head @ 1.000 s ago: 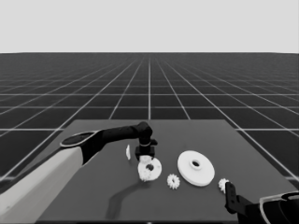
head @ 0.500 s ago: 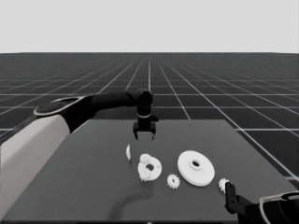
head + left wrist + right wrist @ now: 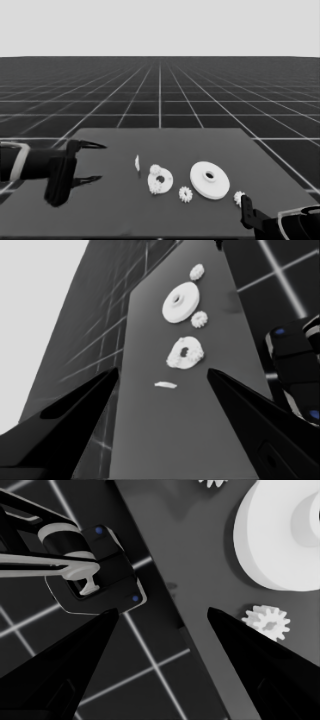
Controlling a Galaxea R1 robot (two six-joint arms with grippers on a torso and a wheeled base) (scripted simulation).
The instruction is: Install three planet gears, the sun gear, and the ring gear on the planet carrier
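Head view, toothed white planet gears [image 3: 185, 194] on flat holed smaller round part [image 3: 161, 181]; left gripper [image 3: 90, 161] spread wide, empty; right gripper [image 3: 160, 630] parted, holding nothing

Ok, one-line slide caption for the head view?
Left gripper open at table's left end; two gears sit on smaller round part.

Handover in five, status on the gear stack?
Left gripper open, empty, table's left end. Right gripper parked. Two gears on smaller round part; larger round part beside.

A thin white piece [image 3: 137, 162] lies on the dark table [image 3: 110, 210].
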